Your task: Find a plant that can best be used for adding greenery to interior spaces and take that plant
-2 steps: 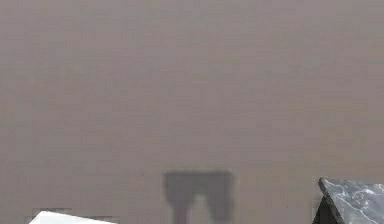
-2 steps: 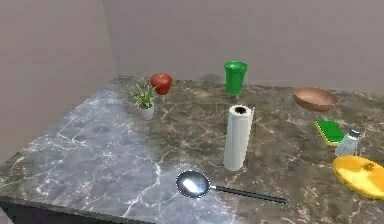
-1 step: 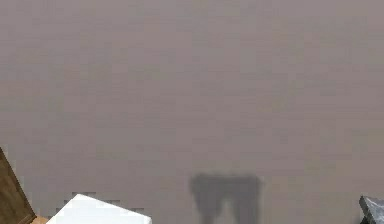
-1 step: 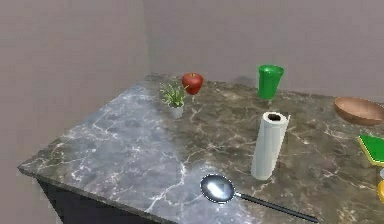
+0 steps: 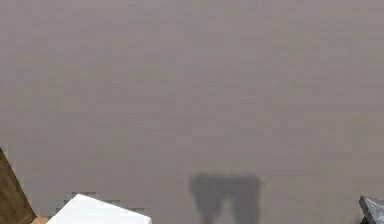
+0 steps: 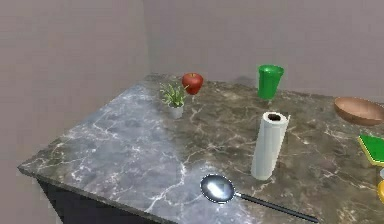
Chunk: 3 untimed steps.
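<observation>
Plant [image 6: 174, 97] sits on marble counter [image 6: 100, 150] near grey walls [image 6: 60, 50]; pincer's state cannot be told.

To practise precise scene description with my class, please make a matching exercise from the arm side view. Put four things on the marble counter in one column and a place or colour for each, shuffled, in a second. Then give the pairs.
Things
1. potted plant
2. cup
3. paper towel roll
4. ladle

Descriptions
A. white, standing upright near the middle of the counter
B. silvery, nearest the picture's bottom edge
C. just beside the red fruit
D. plain green, to the left of the brown bowl

Pairs: 1-C, 2-D, 3-A, 4-B
</observation>
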Tool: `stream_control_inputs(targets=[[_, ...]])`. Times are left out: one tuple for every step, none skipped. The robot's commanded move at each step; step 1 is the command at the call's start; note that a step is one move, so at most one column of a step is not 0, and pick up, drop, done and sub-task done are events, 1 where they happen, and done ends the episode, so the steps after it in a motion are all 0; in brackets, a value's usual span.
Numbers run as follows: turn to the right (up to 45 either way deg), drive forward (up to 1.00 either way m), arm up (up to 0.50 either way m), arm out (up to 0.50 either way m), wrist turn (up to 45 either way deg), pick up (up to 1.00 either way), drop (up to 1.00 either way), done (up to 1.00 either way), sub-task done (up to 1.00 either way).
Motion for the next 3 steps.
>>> stream_control_inputs(targets=[[0.0, 0.00, 0.38, 0.00, 0.0, 0.00, 0.00, 0.00, 0.00], [0.0, 0.00, 0.00, 0.46, 0.0, 0.00, 0.00, 0.00, 0.00], [0.0, 0.00, 0.00, 0.00, 45.0, 0.00, 0.00, 0.00, 0.00]])
